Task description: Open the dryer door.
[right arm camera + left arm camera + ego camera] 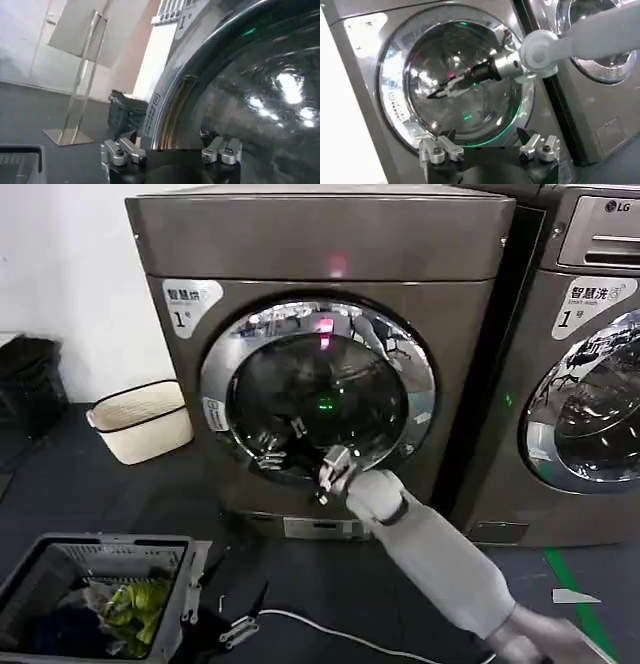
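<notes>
I see right gripper (327, 474) at lower part of door (318, 389), against glass near chrome ring; its fingers are spread. Left gripper (489, 150) spread, hanging back in front of door. Door sits closed on dryer (320, 244). Basket (95, 584) on floor, lower left.
</notes>
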Robot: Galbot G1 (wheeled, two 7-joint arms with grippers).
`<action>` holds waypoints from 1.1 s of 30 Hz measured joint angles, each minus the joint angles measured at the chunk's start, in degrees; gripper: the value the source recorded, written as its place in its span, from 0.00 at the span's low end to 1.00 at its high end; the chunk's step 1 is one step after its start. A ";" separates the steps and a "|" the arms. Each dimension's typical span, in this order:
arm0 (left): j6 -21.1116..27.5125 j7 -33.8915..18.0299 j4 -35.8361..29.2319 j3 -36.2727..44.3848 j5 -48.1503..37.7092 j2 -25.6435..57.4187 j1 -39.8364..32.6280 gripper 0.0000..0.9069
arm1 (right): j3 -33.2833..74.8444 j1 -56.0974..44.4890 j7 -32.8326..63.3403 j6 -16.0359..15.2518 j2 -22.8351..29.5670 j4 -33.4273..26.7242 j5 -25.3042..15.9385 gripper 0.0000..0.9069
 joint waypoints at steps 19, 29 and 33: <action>-0.51 0.00 0.00 -0.53 -0.12 -0.28 0.02 1.00 | -1.76 4.14 -2.16 0.80 5.30 -8.58 -0.75 1.00; -0.86 -0.06 0.06 -0.55 -0.22 -0.58 0.11 1.00 | -3.33 6.55 -3.35 1.31 7.81 -11.82 -0.74 1.00; -1.10 -0.09 0.05 -0.54 -0.21 -0.71 0.23 1.00 | -3.85 7.54 -3.84 1.69 9.06 -13.59 -0.73 1.00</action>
